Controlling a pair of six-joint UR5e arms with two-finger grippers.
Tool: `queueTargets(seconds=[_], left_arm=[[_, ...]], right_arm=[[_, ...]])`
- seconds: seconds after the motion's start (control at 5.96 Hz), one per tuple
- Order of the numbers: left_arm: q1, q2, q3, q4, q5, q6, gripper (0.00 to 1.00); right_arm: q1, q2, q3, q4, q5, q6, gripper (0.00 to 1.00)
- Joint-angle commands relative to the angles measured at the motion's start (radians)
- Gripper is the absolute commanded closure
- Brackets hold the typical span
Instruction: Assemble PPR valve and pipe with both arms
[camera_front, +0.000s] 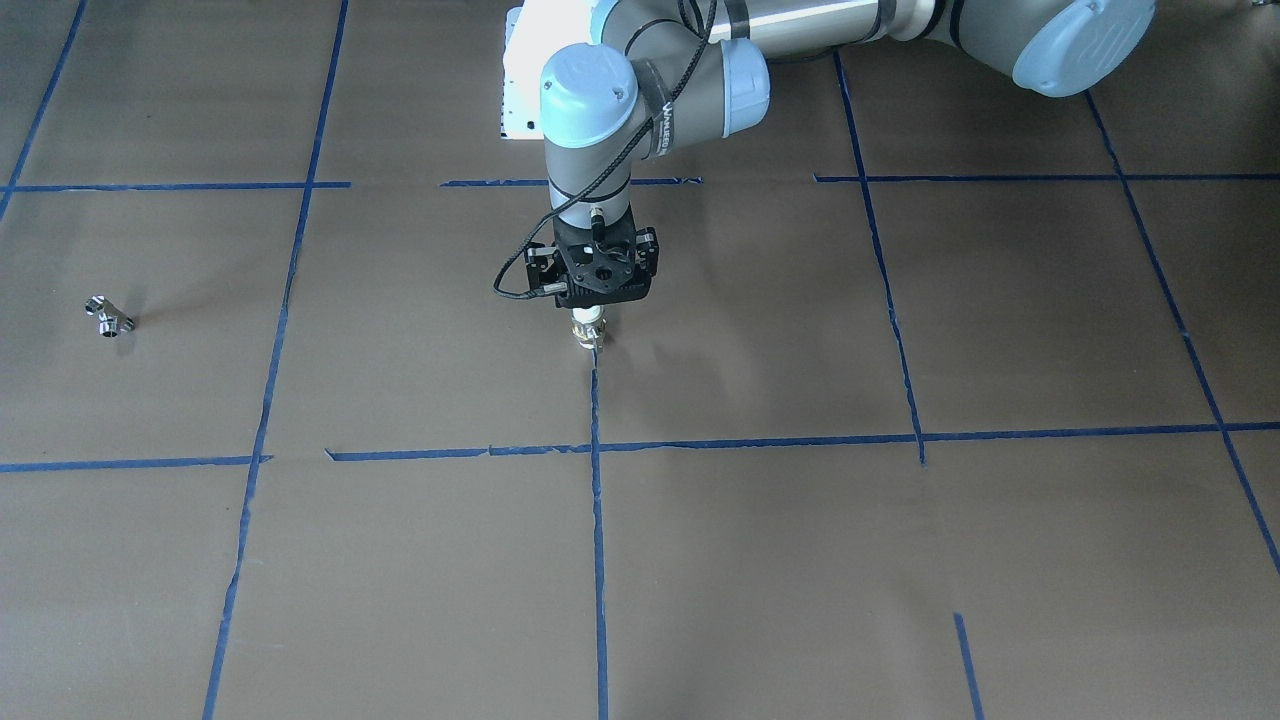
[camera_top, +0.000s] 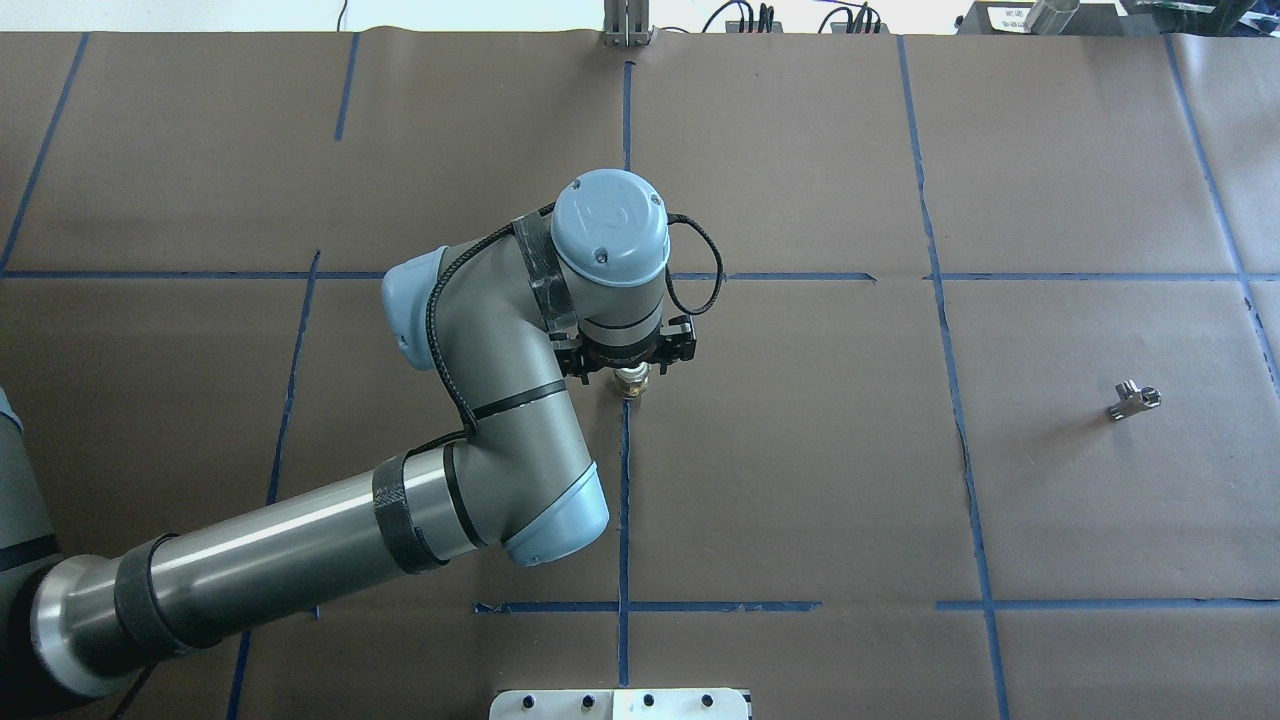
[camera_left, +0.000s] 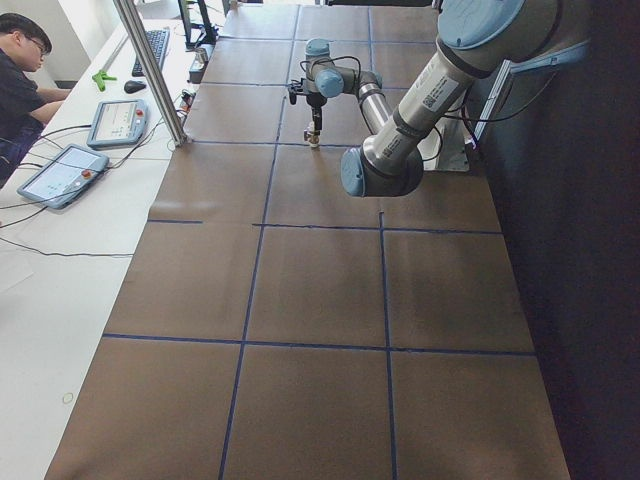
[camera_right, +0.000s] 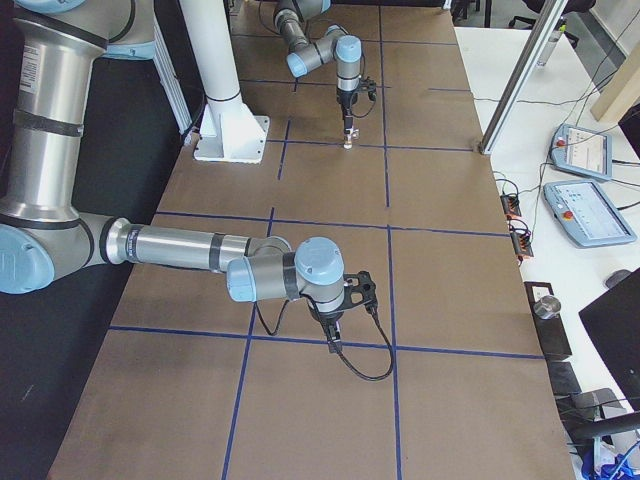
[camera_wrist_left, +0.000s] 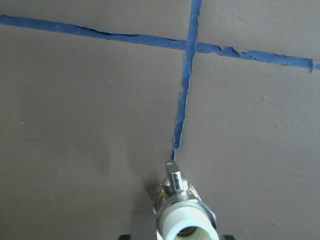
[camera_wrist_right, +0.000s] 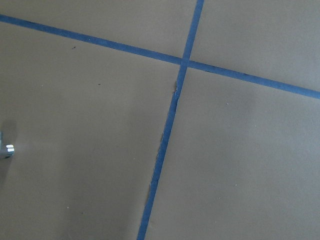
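Observation:
My left gripper (camera_front: 589, 316) points straight down at the middle of the table and is opening to let go of the PPR valve (camera_front: 587, 330). The valve has a white end, a brass middle and a short side stub. It stands upright at the end of a blue tape line (camera_wrist_left: 181, 125), very near the table. It fills the bottom of the left wrist view (camera_wrist_left: 183, 212) and shows in the overhead view (camera_top: 631, 382). The chrome T-shaped pipe (camera_top: 1133, 400) lies alone on the paper far to my right (camera_front: 108, 317). My right gripper (camera_right: 335, 338) shows only in the exterior right view. I cannot tell whether it is open or shut.
Brown paper with a blue tape grid (camera_top: 950, 400) covers the table. A white base plate (camera_top: 620, 703) sits at the near edge and a metal post (camera_top: 625, 25) at the far edge. An operator (camera_left: 20, 70) and teach pendants (camera_left: 118, 122) are beside the table.

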Motion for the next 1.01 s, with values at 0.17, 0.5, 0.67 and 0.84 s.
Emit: queueTargets(seconds=[0.17,0.5,0.67,0.84], left_arm=[[-0.026,0.033,-0.08,0.028,-0.021,0.014,0.0],[-0.107,0.267,-0.303,0.045,-0.11,0.249,0.0],[-0.191,0.395,-0.399,0.05,-0.161,0.434,0.0],[-0.289,0.535,-0.467,0.05,-0.223,0.625,0.0]], right_arm=[[0.0,0.0,0.0,0.0,-0.001,0.0,0.0],[-0.011,0.002,0.0,0.0,-0.001,0.002,0.0],[-0.023,0.003,0.0,0.0,0.006,0.006,0.0],[-0.037,0.024,0.0,0.0,0.014,0.008,0.0]])
